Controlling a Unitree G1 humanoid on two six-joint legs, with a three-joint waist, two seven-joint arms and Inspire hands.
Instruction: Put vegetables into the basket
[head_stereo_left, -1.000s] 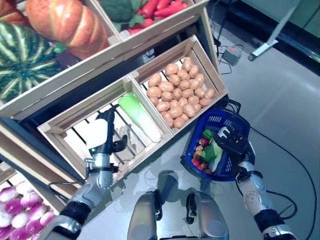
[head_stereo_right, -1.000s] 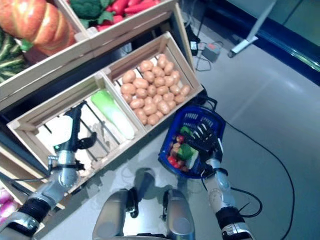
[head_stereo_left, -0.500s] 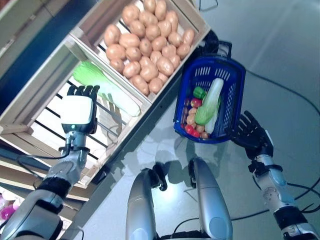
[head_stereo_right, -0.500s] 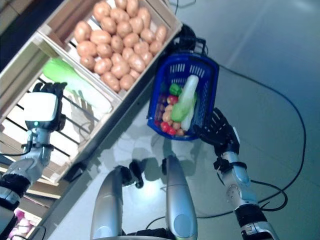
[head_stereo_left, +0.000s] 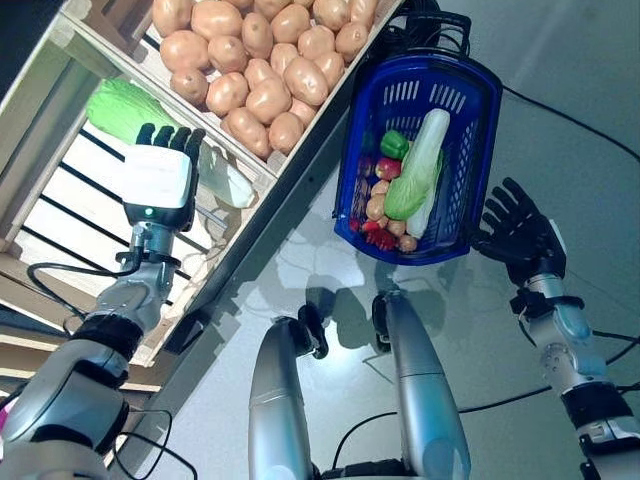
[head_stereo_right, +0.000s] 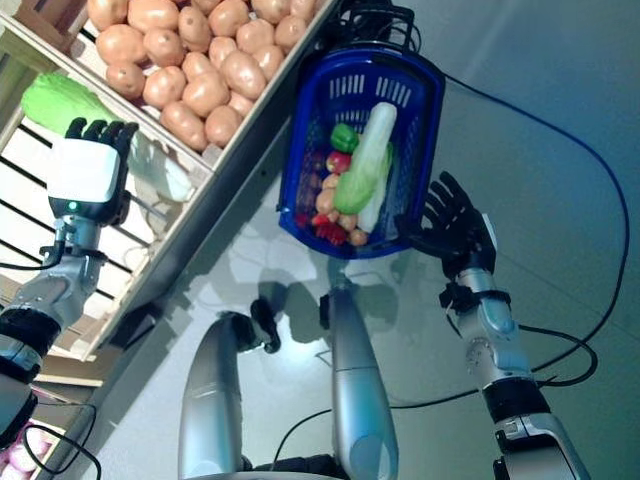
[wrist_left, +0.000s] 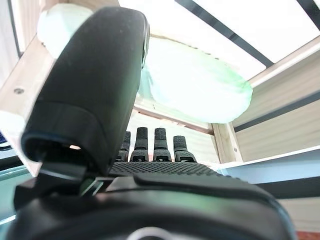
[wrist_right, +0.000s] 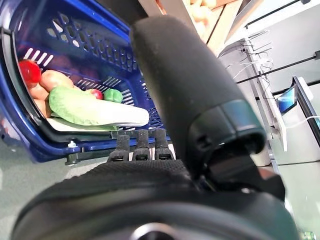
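The blue basket (head_stereo_left: 478, 150) stands on the floor beside the wooden stand. In it lie a long green-and-white cabbage (head_stereo_left: 416, 170), a green pepper (head_stereo_left: 393, 145) and small red and brown vegetables (head_stereo_left: 380, 215). My right hand (head_stereo_left: 520, 232) is open with its fingers spread, just beside the basket's near right rim; the basket (wrist_right: 75, 42) and the cabbage (wrist_right: 90, 111) show past its fingers. My left hand (head_stereo_left: 158, 182) is open over a slatted crate, its fingertips at a second green-and-white cabbage (head_stereo_left: 122, 105), which also shows past the fingers in the left wrist view (wrist_left: 195, 82).
The wooden stand's crates (head_stereo_left: 285, 175) run along the left, their front edge close to the basket. Grey floor (head_stereo_left: 560, 110) lies to the right of the basket.
The camera has tilted down. My right hand has left the basket and drawn back beside its rim; the long cabbage now lies inside. My left hand has reached to the cabbage in the crate.
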